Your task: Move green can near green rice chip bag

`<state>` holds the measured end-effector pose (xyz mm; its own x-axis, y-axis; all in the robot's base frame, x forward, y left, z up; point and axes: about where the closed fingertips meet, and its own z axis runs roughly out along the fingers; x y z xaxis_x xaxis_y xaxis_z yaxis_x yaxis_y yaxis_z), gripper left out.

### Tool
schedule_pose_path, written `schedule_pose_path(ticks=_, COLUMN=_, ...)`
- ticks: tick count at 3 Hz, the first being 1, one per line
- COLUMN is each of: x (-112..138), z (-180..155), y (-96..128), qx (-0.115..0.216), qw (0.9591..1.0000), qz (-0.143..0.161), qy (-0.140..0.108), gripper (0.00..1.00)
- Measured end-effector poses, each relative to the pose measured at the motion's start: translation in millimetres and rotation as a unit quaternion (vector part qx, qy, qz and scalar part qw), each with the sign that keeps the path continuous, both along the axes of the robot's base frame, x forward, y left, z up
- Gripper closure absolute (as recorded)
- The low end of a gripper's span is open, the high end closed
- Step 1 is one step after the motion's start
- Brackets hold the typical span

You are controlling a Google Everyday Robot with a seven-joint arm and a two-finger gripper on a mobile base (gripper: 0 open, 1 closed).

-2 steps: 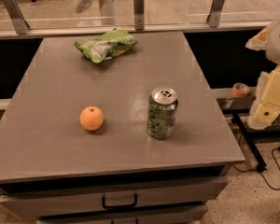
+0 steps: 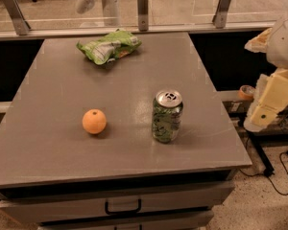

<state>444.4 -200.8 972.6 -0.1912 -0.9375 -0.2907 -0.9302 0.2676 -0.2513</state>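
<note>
The green can (image 2: 167, 116) stands upright on the grey table (image 2: 62, 147), right of centre towards the front. The green rice chip bag (image 2: 109, 46) lies wrinkled at the far side, left of centre, well apart from the can. My gripper (image 2: 98, 1) hangs at the right edge of the view, above and beyond the table's right edge, far from the bag and to the right of the can. Its two pale fingers (image 2: 85, 0) stand apart and hold nothing.
A round orange fruit (image 2: 94, 121) sits left of the can. Cream arm segments (image 2: 273, 95) hang beside the table's right edge. A rail with metal posts (image 2: 142, 6) runs behind the table. A drawer with a handle (image 2: 122, 206) is under the front edge.
</note>
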Motion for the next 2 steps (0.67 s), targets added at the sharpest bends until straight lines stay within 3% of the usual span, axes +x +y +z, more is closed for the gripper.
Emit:
schedule_pose_path(ticks=1, x=12, z=-25, y=25, qx=0.084, qw=0.9961, qz=0.026, qy=-0.011, gripper=0.0)
schedule_pose_path(ticks=2, x=20, z=-51, y=53, qx=0.163, qw=0.9844, qz=0.061, qy=-0.025, gripper=0.0)
